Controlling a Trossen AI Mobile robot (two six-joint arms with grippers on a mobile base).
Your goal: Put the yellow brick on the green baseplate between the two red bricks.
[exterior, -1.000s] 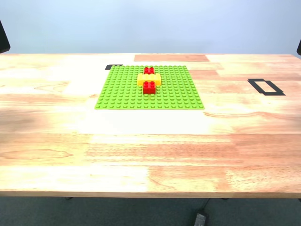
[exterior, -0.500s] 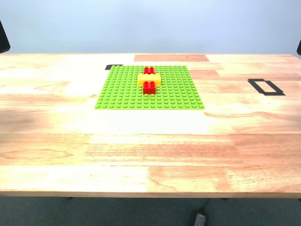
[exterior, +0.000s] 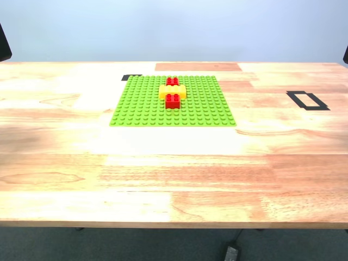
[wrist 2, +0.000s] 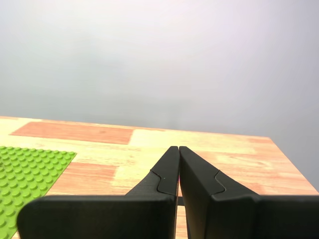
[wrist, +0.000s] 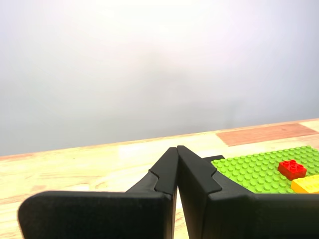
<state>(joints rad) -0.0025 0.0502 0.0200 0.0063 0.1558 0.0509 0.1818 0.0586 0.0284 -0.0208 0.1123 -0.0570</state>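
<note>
The green baseplate (exterior: 173,101) lies on the wooden table, toward the far middle in the exterior view. On it the yellow brick (exterior: 172,91) sits crosswise between the two red bricks, the far one (exterior: 172,81) and the near one (exterior: 173,101), all three touching in a row. My first gripper (wrist: 177,149) is shut with nothing in it, held off to the side of the baseplate (wrist: 259,169), with one red brick (wrist: 292,169) and the yellow brick's end (wrist: 306,184) in its view. My second gripper (wrist 2: 178,149) is shut and empty, beside the plate's corner (wrist 2: 25,172).
A black tape rectangle (exterior: 307,100) marks the table at the exterior view's right. A small black tape mark (exterior: 131,77) lies by the baseplate's far corner. A reddish plank patch (exterior: 198,67) runs along the far edge. Dark arm parts show at both upper edges of the exterior view.
</note>
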